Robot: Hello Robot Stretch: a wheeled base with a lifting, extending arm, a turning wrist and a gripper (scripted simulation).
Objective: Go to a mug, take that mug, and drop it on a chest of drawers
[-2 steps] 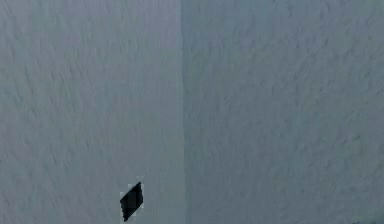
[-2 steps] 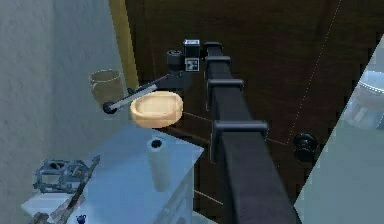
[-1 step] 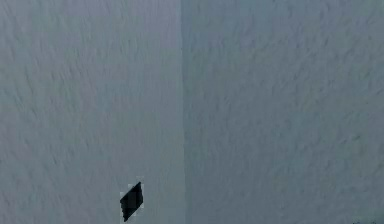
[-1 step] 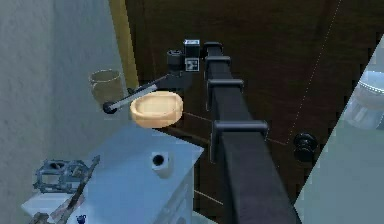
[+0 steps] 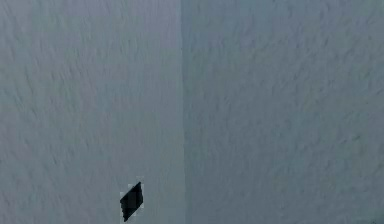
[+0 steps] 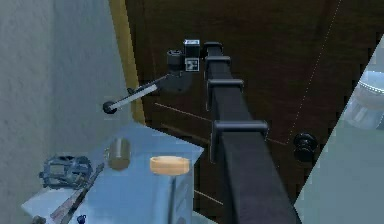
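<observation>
The gripper (image 6: 110, 104) is hanging in the upper left of the arm side view with only bare wall behind its far end, so it is holding nothing; the setting of its fingers cannot be told. Just below it in the frame, a dark cylinder (image 6: 119, 152), probably the mug, is standing upright on a pale table (image 6: 135, 195), between a blue wiry object (image 6: 62, 172) and a flat orange disc (image 6: 170, 163). The arm (image 6: 235, 140) is reaching far out, up the frame before a dark door (image 6: 285, 80), seemingly so that the fingers are coming above the cylinder for the taking.
</observation>
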